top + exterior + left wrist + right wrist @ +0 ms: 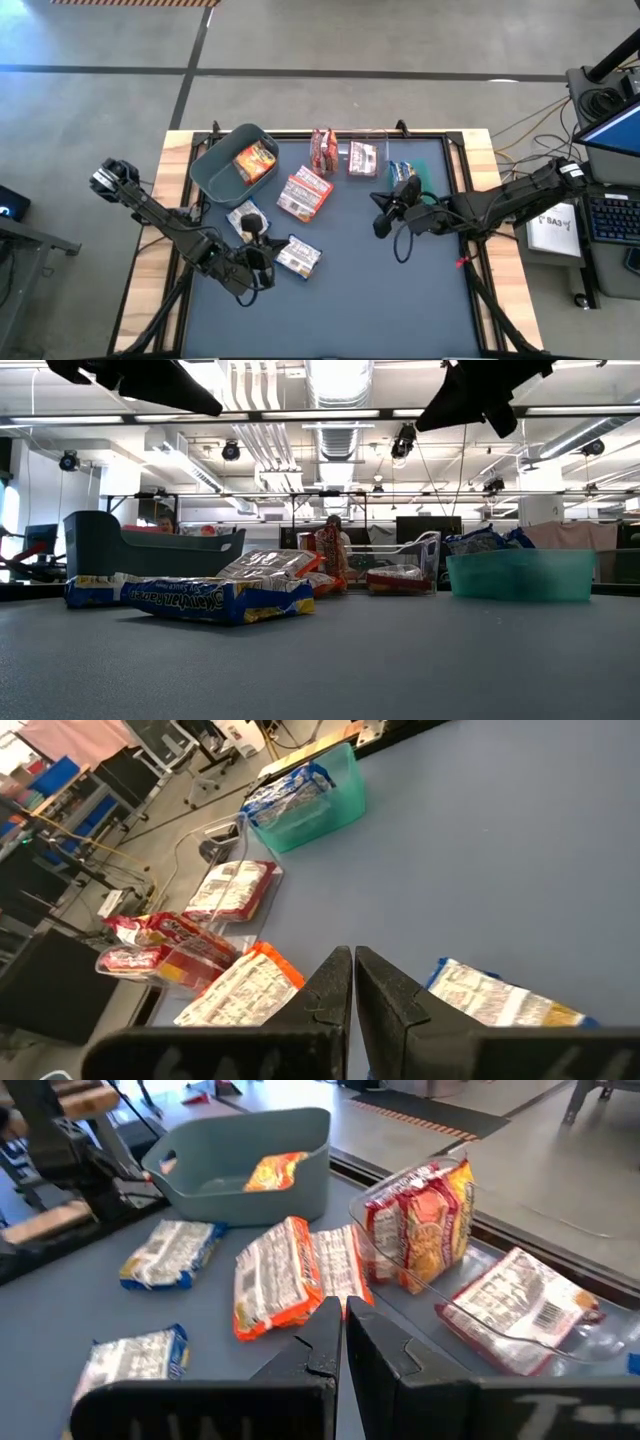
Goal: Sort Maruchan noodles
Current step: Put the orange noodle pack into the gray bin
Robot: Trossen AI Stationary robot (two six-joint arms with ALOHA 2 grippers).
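Two blue-and-white packets point(298, 256) lie loose near the left gripper point(262, 262); its closed, empty jaws must open before descending.

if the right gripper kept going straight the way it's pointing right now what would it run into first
Probably the orange packets lying flat on the table just past the shut right gripper. Farther along that line stands the grey bin. Depth is hard to judge, so it might hit the tabletop first.
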